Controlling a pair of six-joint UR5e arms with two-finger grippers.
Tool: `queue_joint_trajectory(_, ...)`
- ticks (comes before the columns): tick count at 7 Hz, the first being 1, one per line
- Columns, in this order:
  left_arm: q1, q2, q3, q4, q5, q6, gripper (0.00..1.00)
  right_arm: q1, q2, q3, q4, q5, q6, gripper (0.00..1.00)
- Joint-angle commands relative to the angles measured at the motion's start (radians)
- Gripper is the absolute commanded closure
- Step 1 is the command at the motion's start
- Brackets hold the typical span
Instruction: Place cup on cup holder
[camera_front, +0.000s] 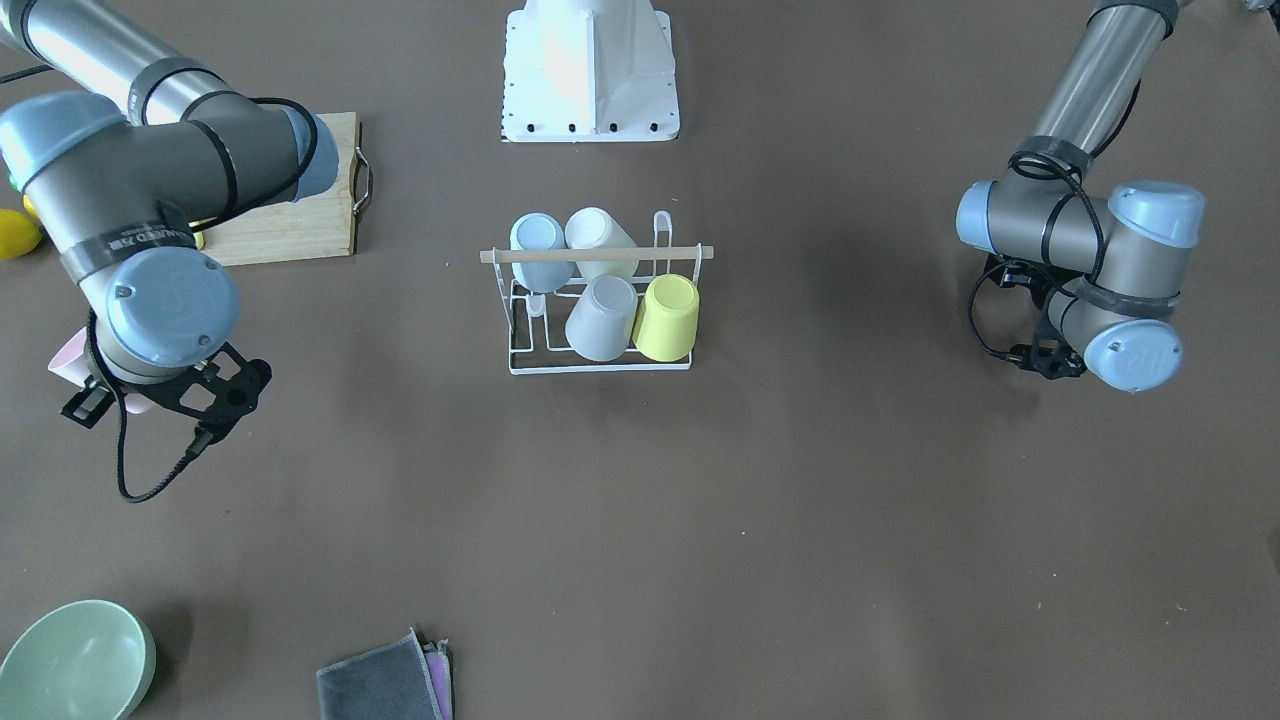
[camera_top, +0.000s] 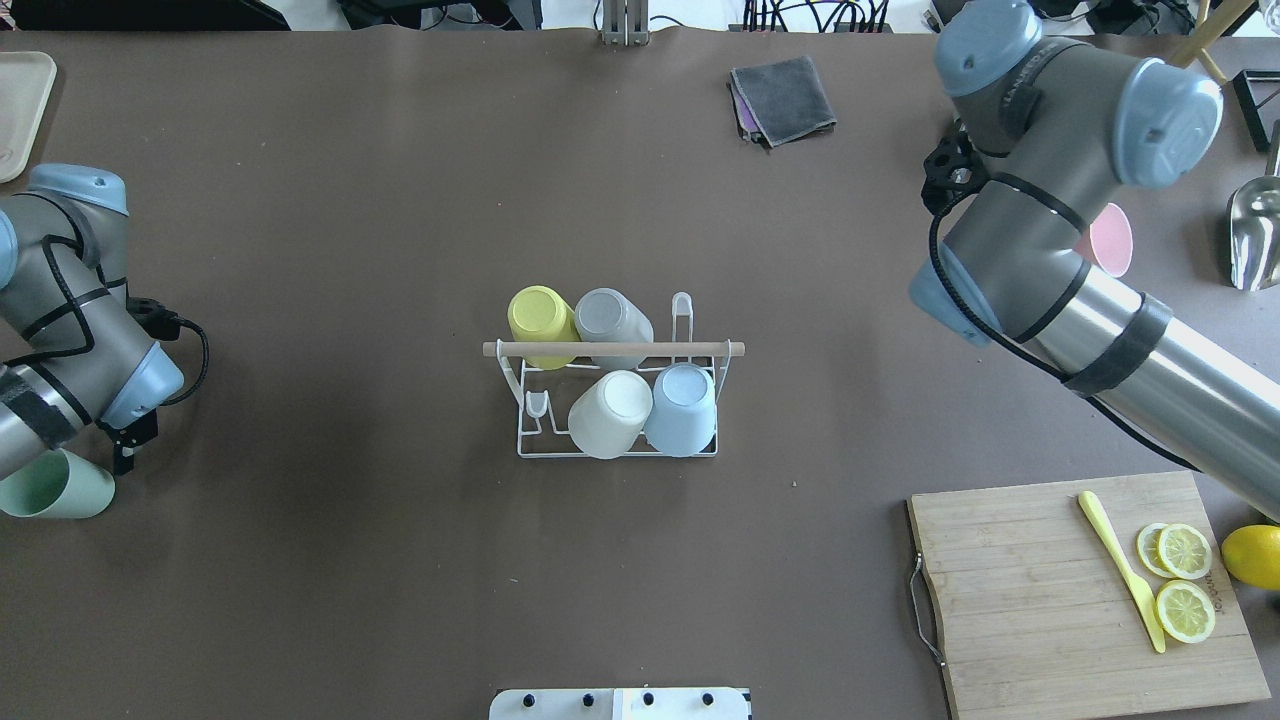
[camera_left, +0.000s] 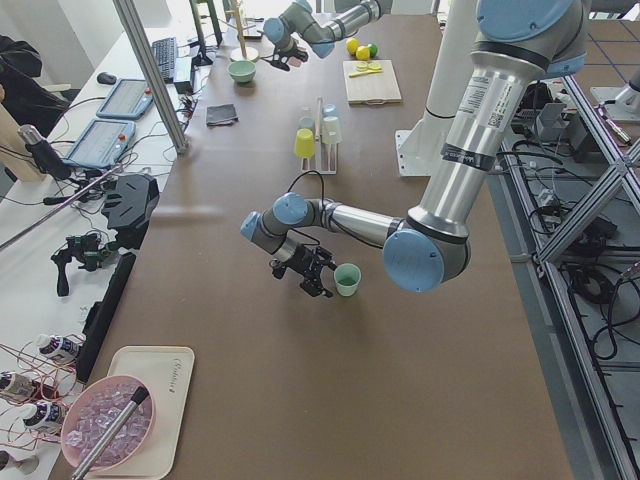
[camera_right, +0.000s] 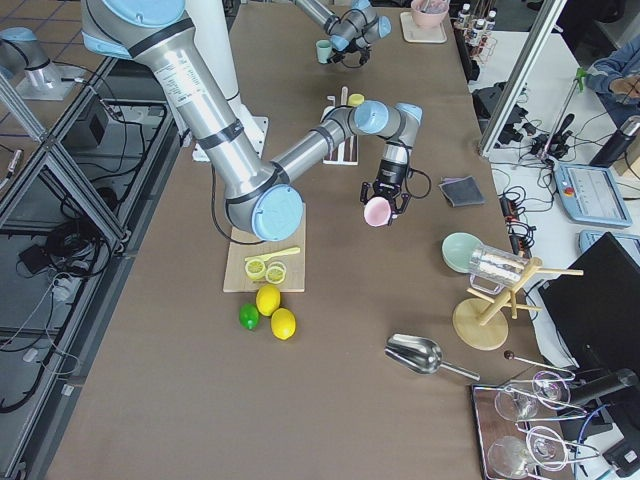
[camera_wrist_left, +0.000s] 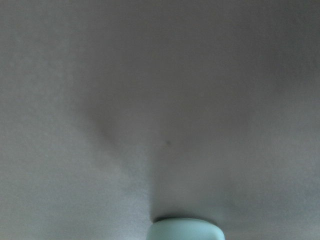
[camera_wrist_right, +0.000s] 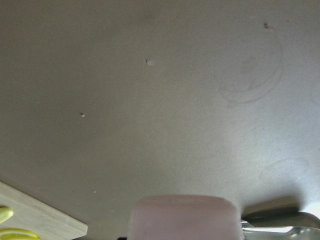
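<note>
Overhead exterior: left arm (camera_top: 70, 365) bent low at left edge, jaws open beside green cup (camera_top: 55, 485); right arm (camera_top: 1010, 250) upper right, jaws grasping pink cup (camera_top: 1112, 240).

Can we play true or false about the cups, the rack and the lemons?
1. Four cups sit on the cup holder. True.
2. One of those cups is red. False: they are the yellow cup, the grey cup, the cream cup and the light blue cup.
3. The pink cup is at the end of the right arm. True.
4. The lemon slices lie on the cup holder. False: they lie on the wooden cutting board.
5. The green cup is already on the cup holder. False: it is far off to the side, by the left arm.
</note>
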Motion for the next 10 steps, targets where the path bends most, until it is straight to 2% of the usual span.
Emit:
queue_joint_trajectory(1,0.011,0.001,0.003,0.000,-0.001,0.002,0.01,0.087,-0.077,0.135,0.007,0.146,0.061,1.00)
queue_joint_trajectory(3,0.012,0.001,-0.006,0.029,0.001,0.005,0.01,0.152,-0.184,0.180,0.219,0.275,0.176,1.00)
queue_joint_trajectory(4,0.017,0.001,-0.006,0.031,0.001,0.006,0.01,0.195,-0.210,0.185,0.262,0.312,0.190,1.00)
queue_joint_trajectory(5,0.017,0.001,-0.011,0.032,0.001,0.004,0.01,0.244,-0.229,0.186,0.308,0.421,0.213,1.00)
queue_joint_trajectory(6,0.017,0.007,-0.011,0.032,-0.001,0.005,0.01,0.282,-0.231,0.183,0.330,0.538,0.326,1.00)
queue_joint_trajectory(8,0.017,0.013,-0.011,0.032,-0.001,0.006,0.01,0.275,-0.238,0.170,0.469,0.557,0.332,1.00)
queue_joint_trajectory(10,0.024,0.013,-0.011,0.032,-0.001,0.006,0.01,0.296,-0.261,0.104,0.641,0.678,0.332,1.00)
